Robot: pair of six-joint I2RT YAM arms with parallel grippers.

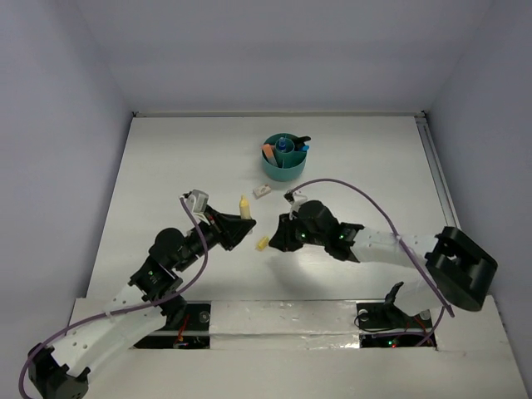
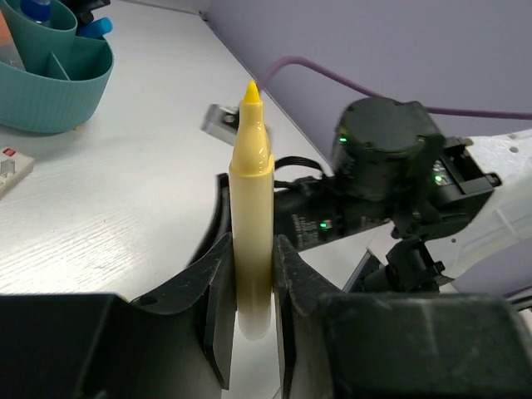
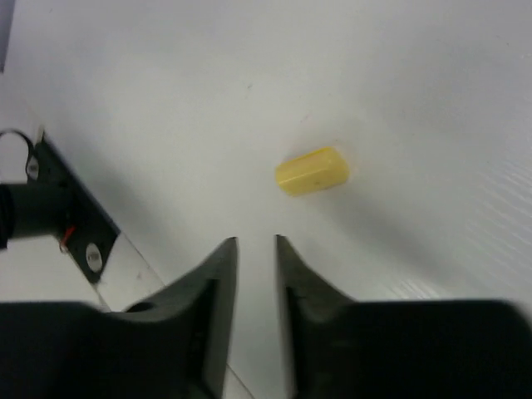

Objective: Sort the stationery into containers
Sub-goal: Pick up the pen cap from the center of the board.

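My left gripper (image 2: 252, 274) is shut on a pale yellow marker (image 2: 252, 183) with its uncapped tip pointing away; in the top view the marker (image 1: 244, 206) sticks up from the gripper (image 1: 241, 229) at mid-table. My right gripper (image 3: 256, 241) is empty, its jaws a narrow gap apart, just above the table. A small yellow cap-like bit (image 3: 312, 170) lies a little beyond its tips and to the right, and shows in the top view (image 1: 263, 243) between the two grippers. The teal organizer (image 1: 284, 162) holds several pens.
A small white eraser-like piece (image 1: 263, 191) lies just in front of the organizer, and also shows in the left wrist view (image 2: 10, 166). The right arm (image 2: 391, 183) is close to the left gripper's right side. The organizer is at the back middle of the table.
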